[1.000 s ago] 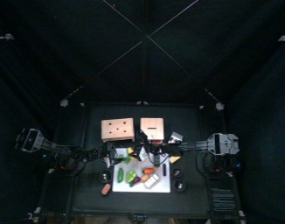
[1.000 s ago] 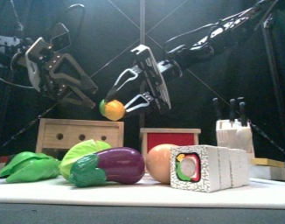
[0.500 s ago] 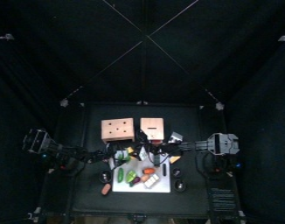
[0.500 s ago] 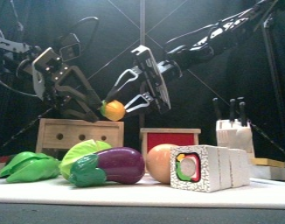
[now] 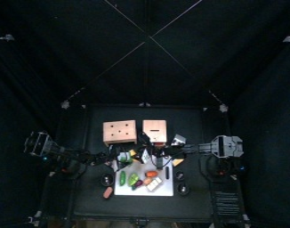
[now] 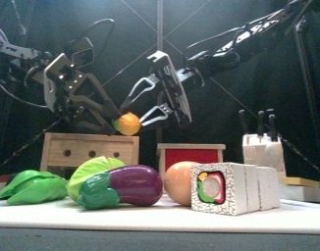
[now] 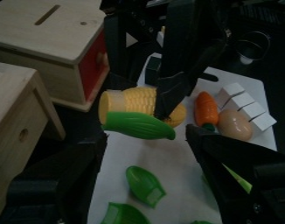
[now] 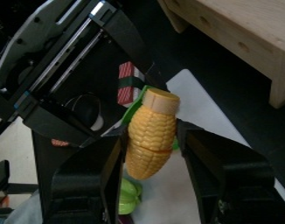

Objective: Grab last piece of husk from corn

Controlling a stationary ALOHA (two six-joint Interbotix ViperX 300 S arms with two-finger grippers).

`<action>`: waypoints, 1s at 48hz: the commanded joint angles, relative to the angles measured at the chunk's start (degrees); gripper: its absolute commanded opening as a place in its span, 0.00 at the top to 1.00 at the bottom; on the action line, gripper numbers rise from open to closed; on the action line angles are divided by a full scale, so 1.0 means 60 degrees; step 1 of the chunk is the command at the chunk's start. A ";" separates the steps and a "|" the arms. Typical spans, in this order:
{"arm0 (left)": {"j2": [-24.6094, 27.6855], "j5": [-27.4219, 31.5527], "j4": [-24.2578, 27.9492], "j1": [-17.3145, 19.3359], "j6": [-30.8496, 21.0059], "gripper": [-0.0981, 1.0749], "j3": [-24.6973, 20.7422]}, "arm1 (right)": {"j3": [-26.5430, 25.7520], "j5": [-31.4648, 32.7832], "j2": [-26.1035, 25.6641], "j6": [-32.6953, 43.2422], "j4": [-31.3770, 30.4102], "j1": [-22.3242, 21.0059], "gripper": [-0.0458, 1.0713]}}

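From the top view the corn (image 5: pixel 142 159) and husk (image 7: pixel 138 127) are too small to separate; the left wrist view crops a tan box (image 7: pixel 19 109).

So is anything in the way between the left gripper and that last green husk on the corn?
Nothing visible. The left gripper faces the husk across open space, jaws open. The husk clings to the corn, which the right gripper holds in the air.

Black curtains (image 5: pixel 145 53) close me in at the back and sides, with thin pale lines crossing on the back wall. My small black table (image 5: pixel 88 200) sits low in the pen, a white mat (image 6: pixel 163 218) spread over its front part. Everything beyond is dark, except the pale floor past the table's front edge.
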 commanded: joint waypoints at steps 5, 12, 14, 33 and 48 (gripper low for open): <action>-0.0029 -0.0073 0.0015 0.0176 0.0015 0.05 -0.0234 | -0.0220 -0.0073 -0.0352 -0.0015 0.0000 -0.0044 0.50; -0.0029 -0.0088 0.0029 0.0220 0.0015 0.09 -0.0234 | -0.0220 -0.0073 -0.0337 -0.0015 0.0000 -0.0015 0.50; -0.0029 -0.0088 0.0015 0.0220 0.0015 0.10 -0.0234 | -0.0220 -0.0073 -0.0337 -0.0015 0.0000 -0.0015 0.50; -0.0029 -0.0088 0.0029 0.0293 0.0015 0.19 -0.0220 | -0.0220 -0.0073 -0.0337 -0.0015 0.0000 0.0029 0.51; -0.0029 -0.0088 0.0029 0.0322 0.0059 0.30 -0.0132 | -0.0161 -0.0073 -0.0337 -0.0029 0.0000 0.0029 0.51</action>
